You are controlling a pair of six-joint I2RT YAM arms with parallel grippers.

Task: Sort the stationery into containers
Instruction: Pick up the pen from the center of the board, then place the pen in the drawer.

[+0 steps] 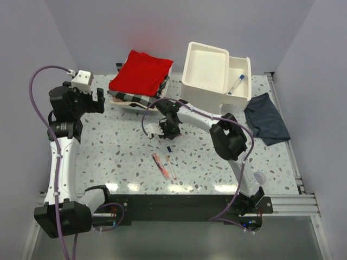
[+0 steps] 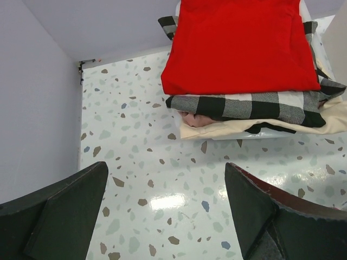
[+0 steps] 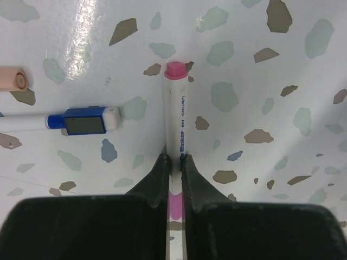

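My right gripper (image 3: 174,161) is shut on a thin white pen with a pink cap (image 3: 176,108), low over the speckled table; the pen points away from the fingers. Just left of it lies a white pen with a blue cap (image 3: 81,121), and a pale orange end (image 3: 12,79) shows at the frame edge. From above, the right gripper (image 1: 164,130) is left of centre, with an orange-red marker (image 1: 159,164) and another white pen (image 1: 170,165) nearer the arm bases. The white drawer unit (image 1: 209,73) stands at the back, one drawer pulled out with a blue-capped pen (image 1: 236,85) inside. My left gripper (image 2: 165,195) hangs open, holding nothing.
A stack of red and checked folded cloths (image 1: 142,73) lies at the back left, right in front of the left gripper (image 1: 89,97). A dark blue-grey cloth (image 1: 267,124) lies at the right. A translucent small cup (image 1: 260,177) stands near the right arm's base.
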